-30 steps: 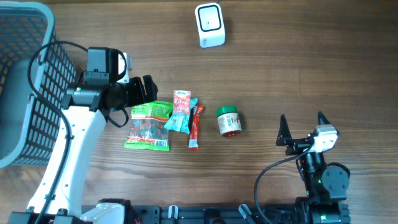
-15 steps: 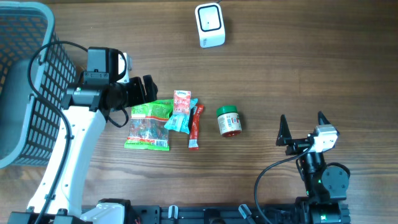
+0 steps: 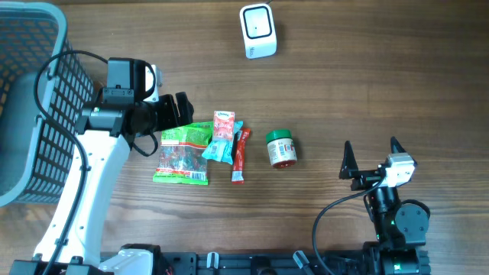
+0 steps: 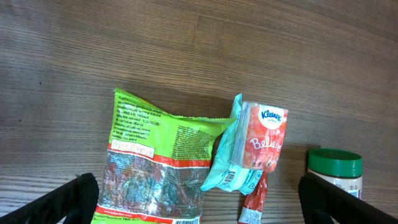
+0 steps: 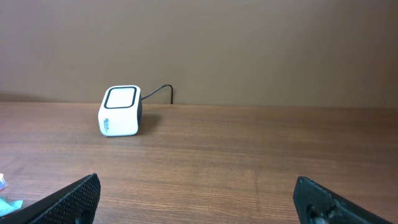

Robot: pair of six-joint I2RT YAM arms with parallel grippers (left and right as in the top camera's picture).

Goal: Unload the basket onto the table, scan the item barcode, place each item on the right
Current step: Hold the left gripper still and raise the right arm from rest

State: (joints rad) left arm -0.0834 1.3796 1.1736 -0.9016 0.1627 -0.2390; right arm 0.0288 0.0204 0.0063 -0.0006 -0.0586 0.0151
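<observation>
Green plastic snack bag (image 4: 158, 168) is lying flat on the brown wooden table (image 3: 367, 69), just under the fingers of the left hand (image 3: 183, 111). That hand is hovering with its fingers spread wide and is holding nothing. Beside the bag, a little farther out from the hand, a red-and-white Kleenex tissue pack (image 4: 264, 137) is resting on a teal packet (image 3: 221, 150). A thin red stick sachet (image 3: 241, 156) is touching them. A small green-lidded jar (image 3: 281, 149) is lying beyond those, apart from them. A grey mesh basket (image 3: 30, 99) is sitting behind the left hand. The right hand (image 3: 372, 153) is also gaping wide and empty, well apart from the items. A white box-shaped barcode scanner (image 5: 120, 111) is standing far ahead of it.
</observation>
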